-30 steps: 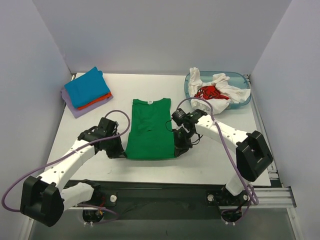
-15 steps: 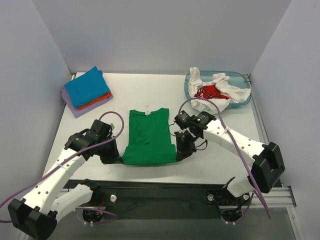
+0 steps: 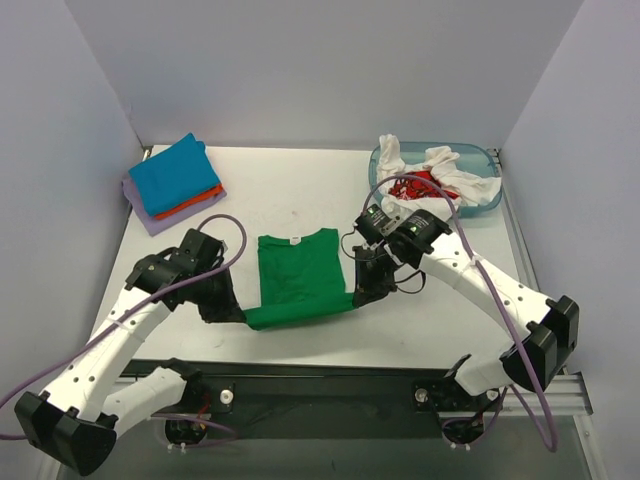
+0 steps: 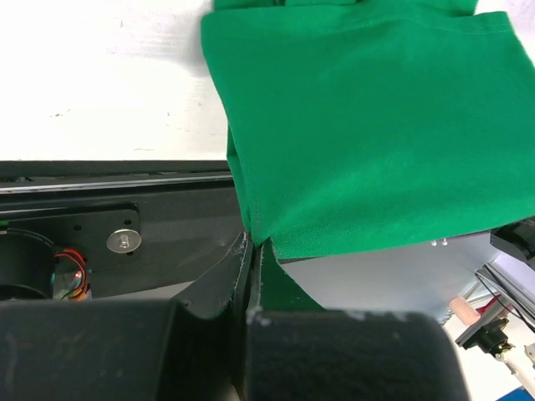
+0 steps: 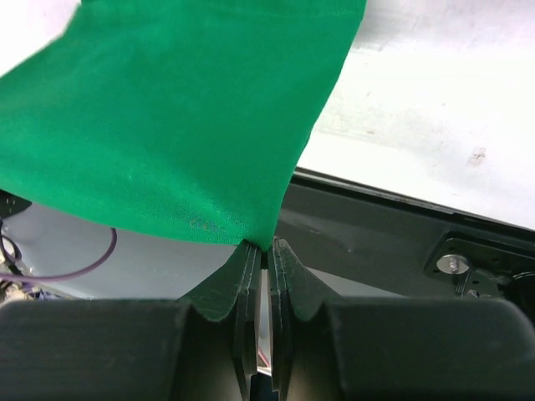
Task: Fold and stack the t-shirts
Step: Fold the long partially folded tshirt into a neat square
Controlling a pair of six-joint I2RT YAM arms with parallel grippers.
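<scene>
We record: left gripper [image 3: 238, 314] jaws clamped on one hem corner of the green t-shirt [image 3: 300, 272], right gripper [image 3: 358, 297] jaws pinching the other corner. The shirt spans between both jaws and spreads out beyond them.

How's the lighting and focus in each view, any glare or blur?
Top external view: even soft light, sharp throughout, hardly any shadows. Left wrist view: green t-shirt crisp, table washed out to near white, left gripper dark and soft. Right wrist view: much the same, right gripper nearly black.
</scene>
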